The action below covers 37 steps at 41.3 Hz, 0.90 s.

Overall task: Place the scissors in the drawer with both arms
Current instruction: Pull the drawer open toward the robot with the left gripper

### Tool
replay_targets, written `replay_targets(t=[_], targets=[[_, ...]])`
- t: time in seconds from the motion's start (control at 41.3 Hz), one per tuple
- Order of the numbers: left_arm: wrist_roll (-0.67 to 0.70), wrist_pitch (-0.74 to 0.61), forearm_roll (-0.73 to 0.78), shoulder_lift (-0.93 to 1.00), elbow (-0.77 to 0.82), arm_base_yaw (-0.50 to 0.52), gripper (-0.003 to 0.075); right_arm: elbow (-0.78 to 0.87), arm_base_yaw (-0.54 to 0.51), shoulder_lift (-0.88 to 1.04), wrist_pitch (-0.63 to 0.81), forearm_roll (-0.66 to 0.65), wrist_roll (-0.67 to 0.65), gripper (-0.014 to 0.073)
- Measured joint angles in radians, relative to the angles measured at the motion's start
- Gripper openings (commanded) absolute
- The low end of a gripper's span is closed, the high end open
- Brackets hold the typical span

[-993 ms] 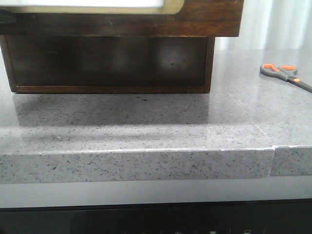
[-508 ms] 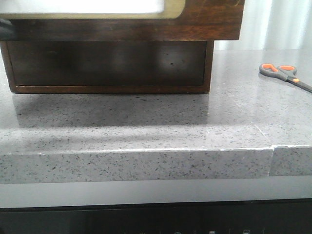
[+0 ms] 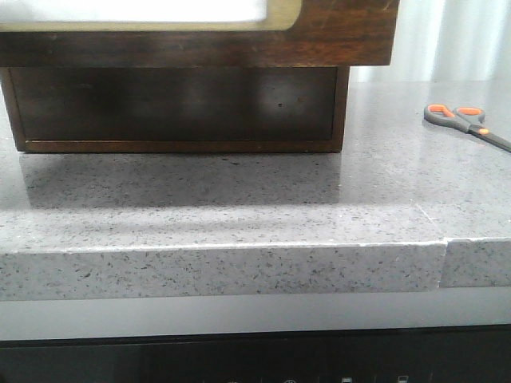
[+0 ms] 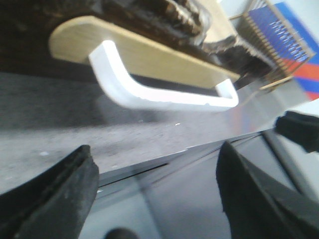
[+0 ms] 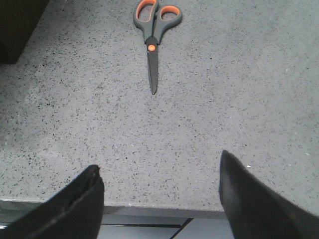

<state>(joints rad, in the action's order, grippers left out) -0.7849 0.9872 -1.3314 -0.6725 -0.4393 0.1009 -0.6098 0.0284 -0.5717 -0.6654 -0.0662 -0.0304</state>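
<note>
Only the drawer opened so far: the small grey, orange-lined scissors lie untouched on the speckled grey bench; both hands gape wide, empty; dark brown wooden drawer awaits.

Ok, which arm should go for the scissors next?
Right, probably. Its open pincer faces the scissors, which lie flat on the counter with nothing between them. The left pincer, also open, faces the drawer instead, which is pulled out, and sees no scissors.
</note>
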Motion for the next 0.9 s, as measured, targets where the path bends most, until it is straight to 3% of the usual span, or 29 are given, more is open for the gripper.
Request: replay_targets(t=[0.242,0.387,0.581,0.775,0.896], targets=[[0.221,0.002,0.452,0.120,-0.180,0.038,0.0494,0.000,0.000,0.000,0.000,-0.002,0.000,0.0516],[0.323,0.008,0.674,0.122,-0.294,-0.018,0.0494,0.000,0.000,0.000,0.000,-0.002,0.000,0.0516],[0.454,0.010,0.962,0.122,-0.369,-0.279,0.0494,0.000,0.000,0.000,0.000,-0.002,0.000,0.0516],[0.708,0.008,1.347,0.122,-0.407,-0.536,0.0494,0.000,0.000,0.000,0.000,-0.002,0.000,0.0516],[0.785,-0.038,1.429,0.122,-0.415,-0.635,0.0494,0.000,0.000,0.000,0.000,-0.002,0.000,0.0516]])
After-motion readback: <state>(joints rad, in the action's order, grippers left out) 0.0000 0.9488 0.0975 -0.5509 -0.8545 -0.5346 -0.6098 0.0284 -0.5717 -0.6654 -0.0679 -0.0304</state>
